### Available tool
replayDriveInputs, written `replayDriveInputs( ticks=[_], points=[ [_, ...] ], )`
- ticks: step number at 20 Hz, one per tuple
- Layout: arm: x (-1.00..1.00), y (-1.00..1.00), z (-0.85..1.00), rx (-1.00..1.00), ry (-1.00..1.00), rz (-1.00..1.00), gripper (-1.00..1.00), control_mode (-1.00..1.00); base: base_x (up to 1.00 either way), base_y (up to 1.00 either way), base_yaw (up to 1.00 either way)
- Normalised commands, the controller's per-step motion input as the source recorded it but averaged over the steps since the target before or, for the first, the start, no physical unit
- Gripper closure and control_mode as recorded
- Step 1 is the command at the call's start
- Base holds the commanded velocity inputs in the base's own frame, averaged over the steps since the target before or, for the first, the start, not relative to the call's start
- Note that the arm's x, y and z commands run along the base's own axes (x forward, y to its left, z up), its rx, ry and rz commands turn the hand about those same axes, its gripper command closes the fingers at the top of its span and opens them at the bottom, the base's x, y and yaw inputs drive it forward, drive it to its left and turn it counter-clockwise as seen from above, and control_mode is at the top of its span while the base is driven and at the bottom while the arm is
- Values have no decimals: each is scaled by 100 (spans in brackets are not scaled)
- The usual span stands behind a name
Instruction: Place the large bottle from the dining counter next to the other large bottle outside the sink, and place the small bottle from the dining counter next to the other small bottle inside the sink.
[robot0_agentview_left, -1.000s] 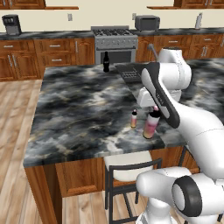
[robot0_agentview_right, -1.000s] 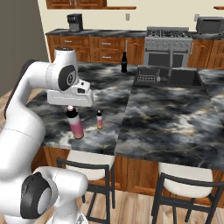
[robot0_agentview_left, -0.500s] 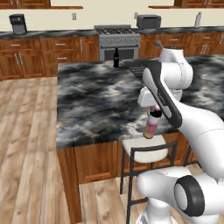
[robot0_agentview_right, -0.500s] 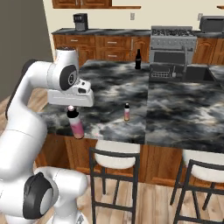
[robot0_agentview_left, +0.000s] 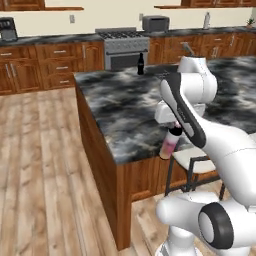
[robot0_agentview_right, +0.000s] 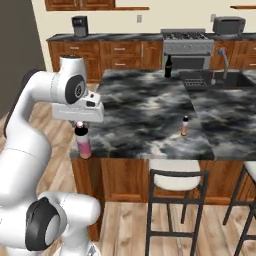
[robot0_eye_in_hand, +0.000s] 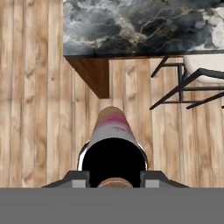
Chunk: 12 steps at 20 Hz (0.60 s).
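Note:
My gripper (robot0_agentview_right: 80, 125) is shut on the dark cap of the large bottle (robot0_agentview_right: 83, 143), a slim pink one that hangs upright just off the corner of the dining counter (robot0_agentview_right: 145, 107). In the hand view the large bottle (robot0_eye_in_hand: 113, 127) points down at wood floor, and both fingers (robot0_eye_in_hand: 73, 179) press on its cap. The small bottle (robot0_agentview_right: 185, 126), pale with an orange base, stands near the counter's front edge. At the far end stands the other large bottle (robot0_agentview_right: 168, 66), all black, left of the sink (robot0_agentview_right: 227, 80). The other small bottle is out of view.
Two stools (robot0_agentview_right: 175, 181) stand under the counter's front edge, one (robot0_agentview_left: 196, 158) close to my arm. A faucet (robot0_agentview_right: 220, 61) rises by the sink. Stove (robot0_agentview_right: 186, 46) and wall cabinets line the back. Wood floor (robot0_agentview_left: 45, 165) lies left of the island.
The base has driven, so the island has slid right in the views. The held pink bottle was over the counter top and now hangs beyond its corner.

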Motion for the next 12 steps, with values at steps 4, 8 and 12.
replayDriveInputs(
  ticks=[4, 8, 12],
  points=[
    [0, 0, 0, 0, 0, 0, 100, 100, 9, 100, -41],
    [0, 0, 0, 0, 0, 0, 100, 100, 32, 100, -46],
    [0, 0, 0, 0, 0, 0, 100, 100, 48, 100, -49]
  ],
)
